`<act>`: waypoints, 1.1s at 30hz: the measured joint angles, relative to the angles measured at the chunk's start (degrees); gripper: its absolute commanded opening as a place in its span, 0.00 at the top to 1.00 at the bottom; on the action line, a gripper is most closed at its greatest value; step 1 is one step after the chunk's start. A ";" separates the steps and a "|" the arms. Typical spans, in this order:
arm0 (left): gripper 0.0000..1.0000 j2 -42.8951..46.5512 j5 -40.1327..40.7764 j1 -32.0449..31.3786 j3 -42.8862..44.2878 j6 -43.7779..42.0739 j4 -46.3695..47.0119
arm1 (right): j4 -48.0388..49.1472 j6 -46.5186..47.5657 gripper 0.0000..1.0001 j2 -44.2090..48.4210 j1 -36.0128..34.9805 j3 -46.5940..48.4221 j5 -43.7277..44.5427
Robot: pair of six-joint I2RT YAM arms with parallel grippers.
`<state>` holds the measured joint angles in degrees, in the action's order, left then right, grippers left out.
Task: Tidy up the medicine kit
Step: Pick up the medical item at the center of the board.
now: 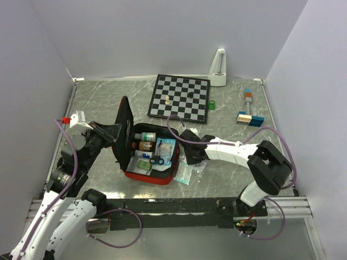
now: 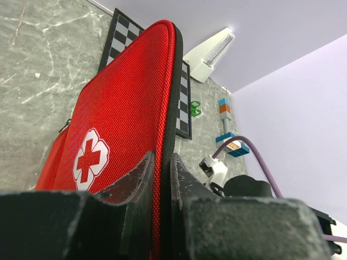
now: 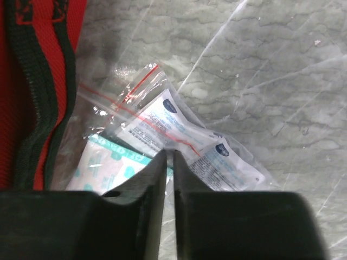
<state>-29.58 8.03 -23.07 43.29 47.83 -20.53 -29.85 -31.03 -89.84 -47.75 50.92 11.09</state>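
The red medicine kit (image 1: pixel 147 176) lies open at the table's middle, with three bottles (image 1: pixel 145 141), scissors (image 1: pixel 157 159) and packets inside. Its lid (image 1: pixel 124 124) stands upright; the left wrist view shows the lid's red outside with a red cross on a white emblem (image 2: pixel 89 157). My left gripper (image 1: pixel 115 135) is shut on the lid's edge (image 2: pixel 162 162). My right gripper (image 1: pixel 191 157) is low beside the kit's right side, shut on a clear zip bag (image 3: pixel 179 124) of white and teal sachets lying on the table (image 1: pixel 187 172).
A chessboard (image 1: pixel 180 97) with a few pieces lies behind the kit. A white metronome (image 1: pixel 218 68) stands at the back wall. A small green item (image 1: pixel 212 105) and coloured blocks (image 1: pixel 249 116) lie at the back right.
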 measured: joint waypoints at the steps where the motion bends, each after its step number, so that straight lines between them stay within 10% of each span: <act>1: 0.99 0.00 0.00 0.00 0.00 -0.04 0.00 | 0.02 -0.02 1.00 0.39 0.00 -0.09 0.04; 20: 0.99 0.24 0.83 0.00 0.52 -0.22 -1.05 | -2.01 1.81 1.00 21.70 0.00 -1.95 1.70; 33: 0.99 -1.11 -1.03 0.00 1.09 0.76 -0.72 | -0.76 2.99 1.00 28.35 -0.02 13.77 -6.29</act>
<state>-30.70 7.01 -23.07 44.38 48.60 -21.26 -30.61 -28.03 -61.49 -47.77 64.69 4.80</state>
